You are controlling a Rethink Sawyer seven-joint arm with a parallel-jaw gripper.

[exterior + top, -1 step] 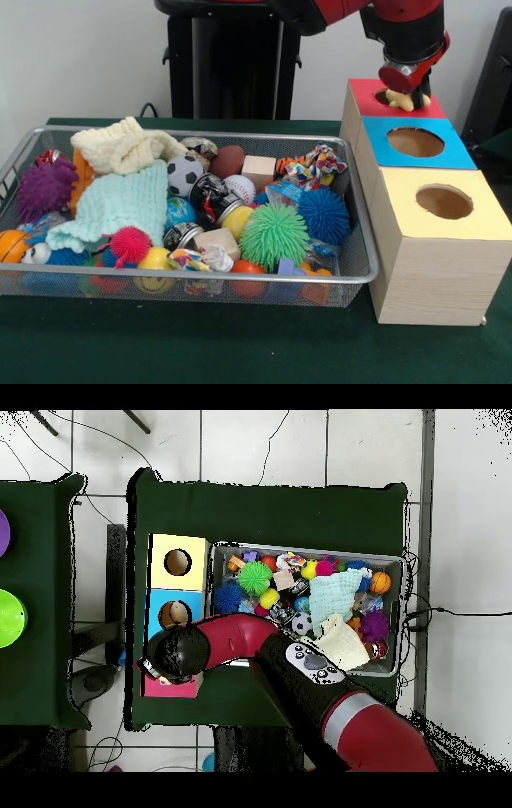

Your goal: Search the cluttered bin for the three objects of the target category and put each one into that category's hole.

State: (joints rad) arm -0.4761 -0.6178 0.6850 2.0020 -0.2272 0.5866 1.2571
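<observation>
Drop-off step in hand, by my reading: tool (408,90) hangs over the red box (364,96), clenched on a pale yellow toy (406,100) right at that box's hole. Next move calls for letting go squarely above the opening, then returning to the wire bin (352,200) of clutter. Green table (240,344); white wall behind, tiled floor (260,444) around.

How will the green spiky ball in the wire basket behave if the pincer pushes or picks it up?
The green spiky ball looks soft and rubbery, so its spikes would probably bend under pressure. Being round, it may roll, though the neighbouring blue spiky ball and the basket wall should limit that. It seems light for its size.
</observation>
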